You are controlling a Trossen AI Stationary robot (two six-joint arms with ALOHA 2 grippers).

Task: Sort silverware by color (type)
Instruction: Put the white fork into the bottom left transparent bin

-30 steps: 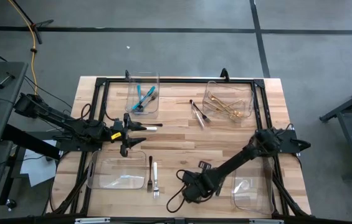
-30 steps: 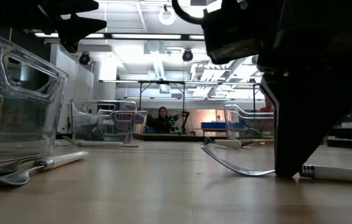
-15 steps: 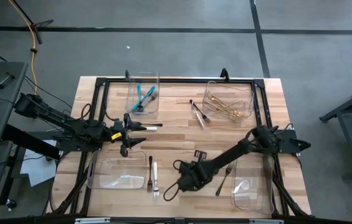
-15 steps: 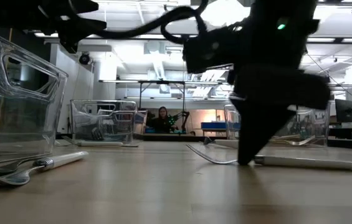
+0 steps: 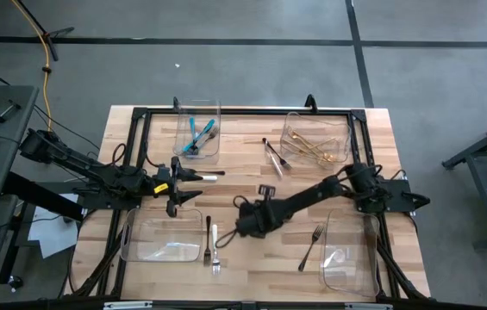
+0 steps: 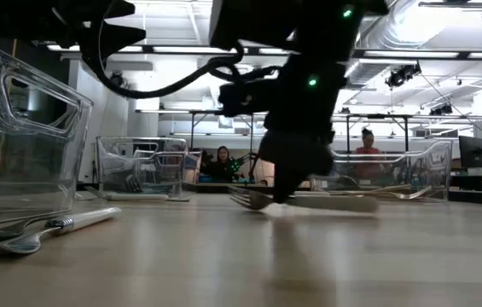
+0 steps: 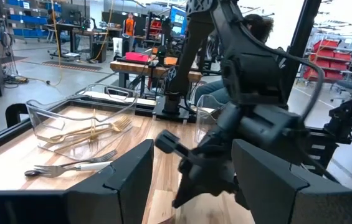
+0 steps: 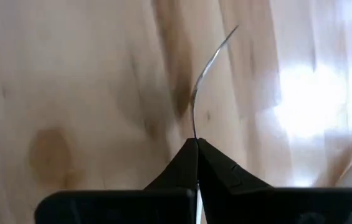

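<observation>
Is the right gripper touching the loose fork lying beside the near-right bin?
Apart. The high view shows bare wood between the right gripper and the fork, which lies flat on the table.

Grey concrete floor (image 5: 252,77) with dark seams; yellow cable (image 5: 43,53) at left; workshop beyond, ceiling lights (image 6: 229,20), seated person (image 6: 222,162), blue storage bins (image 7: 31,14).

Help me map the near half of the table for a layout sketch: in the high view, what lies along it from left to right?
Clear bin → dark fork → white-handled fork → right gripper, jaws shut → lone fork → second clear bin.
</observation>
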